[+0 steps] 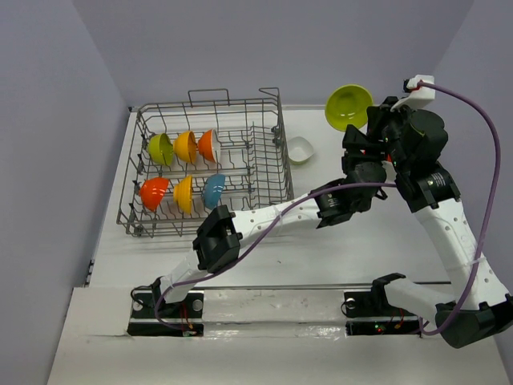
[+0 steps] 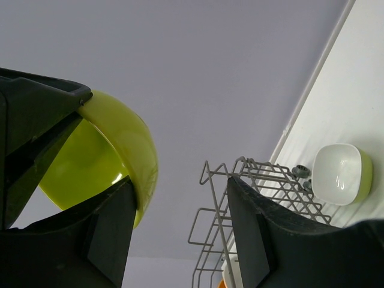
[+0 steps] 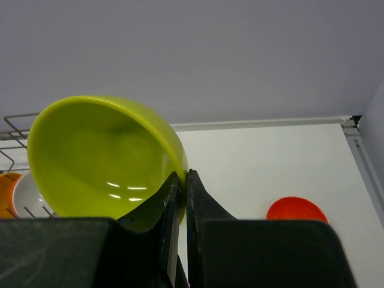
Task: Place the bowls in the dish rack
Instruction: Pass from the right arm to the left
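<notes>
My right gripper (image 1: 368, 120) (image 3: 183, 175) is shut on the rim of a lime green bowl (image 1: 349, 107) (image 3: 99, 159) and holds it in the air, right of the dish rack (image 1: 268, 164). My left gripper (image 1: 358, 146) (image 2: 180, 183) is open and empty just below that bowl (image 2: 114, 156), whose rim is by the left finger. The grey wire rack holds lime, orange-yellow and red-orange bowls in its back row and red-orange, orange-yellow and teal (image 1: 213, 191) in its front row. A white bowl (image 1: 300, 149) (image 2: 339, 174) sits on the table. A red-orange bowl (image 3: 297, 210) lies further right.
The rack's right wall (image 2: 240, 198) stands close to my left gripper. A bowl with a white inside (image 3: 27, 195) shows in the rack beside an orange one. Both arms cross at the right of the table. Grey walls close the back and the sides.
</notes>
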You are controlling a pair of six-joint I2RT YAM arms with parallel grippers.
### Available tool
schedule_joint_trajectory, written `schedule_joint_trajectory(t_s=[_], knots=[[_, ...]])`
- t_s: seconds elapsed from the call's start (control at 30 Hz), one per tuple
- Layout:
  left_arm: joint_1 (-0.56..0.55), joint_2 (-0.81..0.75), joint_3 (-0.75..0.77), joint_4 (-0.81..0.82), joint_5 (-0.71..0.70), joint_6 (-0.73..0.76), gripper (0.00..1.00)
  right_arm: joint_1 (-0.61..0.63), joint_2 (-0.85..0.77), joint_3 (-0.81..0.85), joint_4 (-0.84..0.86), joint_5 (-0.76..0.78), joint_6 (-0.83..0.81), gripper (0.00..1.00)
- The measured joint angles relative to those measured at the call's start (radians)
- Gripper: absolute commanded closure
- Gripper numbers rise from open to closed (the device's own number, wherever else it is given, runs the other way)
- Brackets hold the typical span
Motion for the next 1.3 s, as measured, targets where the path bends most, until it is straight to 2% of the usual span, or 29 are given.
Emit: schedule_joint_trajectory(t_s=[0.7,1.3], knots=[[0.011,0.001,0.0,0.077,-0.014,0.099,0.31,0.008,0.0,-0.001,0.051,0.015,0.001,0.99],[0.048,-0.066,-0.154,0.184,-0.044,0.139,0.32,0.029,0.068,0.057,-0.002,0.066,0.036,0.99]])
